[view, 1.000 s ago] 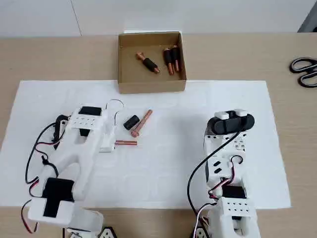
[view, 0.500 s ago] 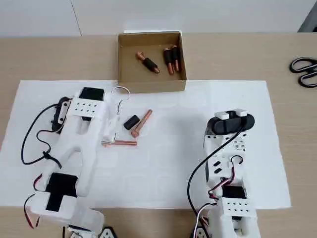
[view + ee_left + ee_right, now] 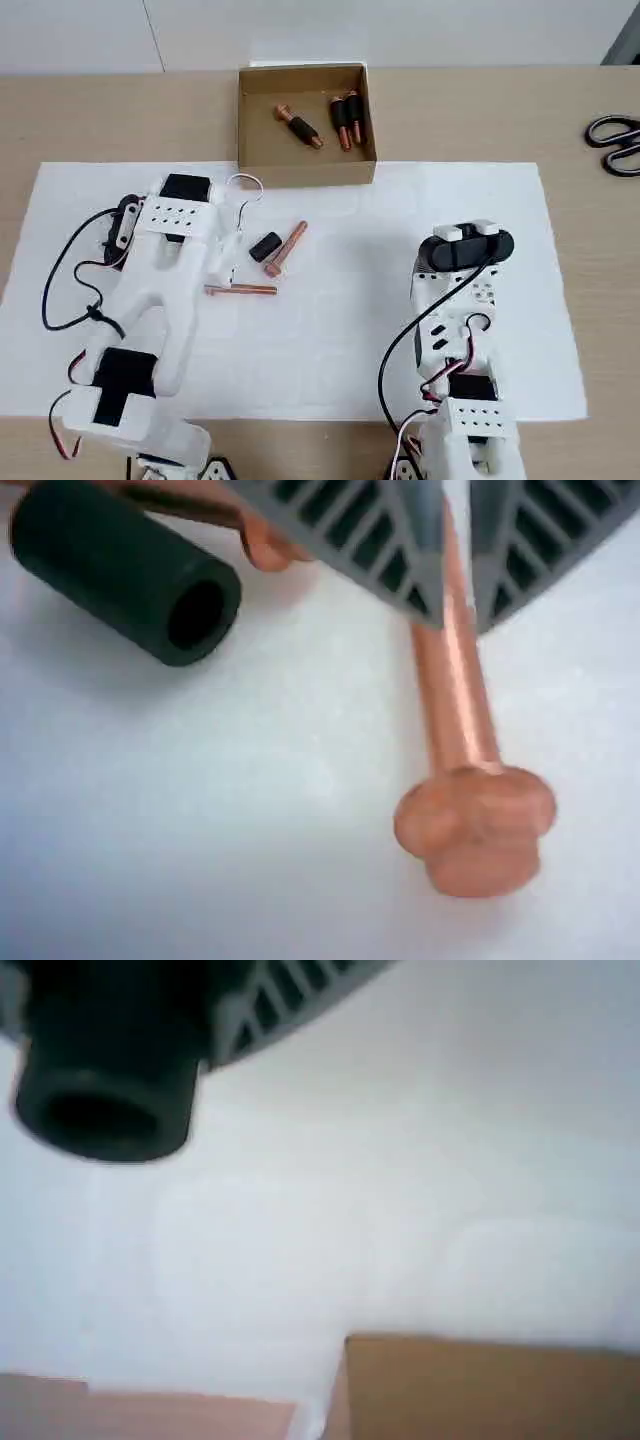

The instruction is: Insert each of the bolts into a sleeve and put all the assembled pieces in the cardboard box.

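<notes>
A copper bolt [image 3: 241,290] lies flat on the white paper [image 3: 330,330], and in the left wrist view this bolt [image 3: 462,750] has its head nearest the camera. My left gripper [image 3: 226,262] hovers over its shaft, and its grey fingers [image 3: 400,550] are almost together with nothing held. A loose black sleeve [image 3: 265,246] lies beside a second bolt [image 3: 287,248]. The sleeve [image 3: 125,570] shows its open end in the left wrist view. My right gripper [image 3: 466,240] stands at the right of the paper, shut on another black sleeve [image 3: 105,1080].
The cardboard box [image 3: 256,150] at the back holds three bolts fitted in sleeves. Scissors [image 3: 615,143] lie on the bare table at the far right. Black cables loop beside the left arm.
The left arm drew back from the flat bolt toward the box, uncovering the bolt's left end. The bolt stayed in place. The right arm has not moved.
</notes>
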You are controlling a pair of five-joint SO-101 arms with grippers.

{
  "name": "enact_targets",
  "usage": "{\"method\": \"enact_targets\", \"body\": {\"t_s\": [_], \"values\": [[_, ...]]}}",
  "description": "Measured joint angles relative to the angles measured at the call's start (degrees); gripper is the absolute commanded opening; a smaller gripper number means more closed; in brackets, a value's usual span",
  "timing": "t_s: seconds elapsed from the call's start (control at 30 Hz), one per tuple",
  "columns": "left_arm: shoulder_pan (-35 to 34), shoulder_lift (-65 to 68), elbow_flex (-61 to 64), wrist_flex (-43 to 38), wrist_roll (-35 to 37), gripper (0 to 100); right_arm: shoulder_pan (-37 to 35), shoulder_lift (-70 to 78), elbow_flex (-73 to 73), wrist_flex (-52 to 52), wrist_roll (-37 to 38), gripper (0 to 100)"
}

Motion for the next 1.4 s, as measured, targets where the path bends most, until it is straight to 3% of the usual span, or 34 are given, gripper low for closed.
{"method": "enact_targets", "body": {"t_s": [0.7,1.03,1.4], "values": [[0.0,0.0,0.0,-0.3,-2.3,2,0.0,0.0,0.0,0.0,0.0,0.4],[0.0,0.1,0.0,-0.3,-6.4,29,0.0,0.0,0.0,0.0,0.0,0.4],[1.8,0.1,7.7,-0.5,-5.0,31,0.0,0.0,0.0,0.0,0.0,0.4]]}}
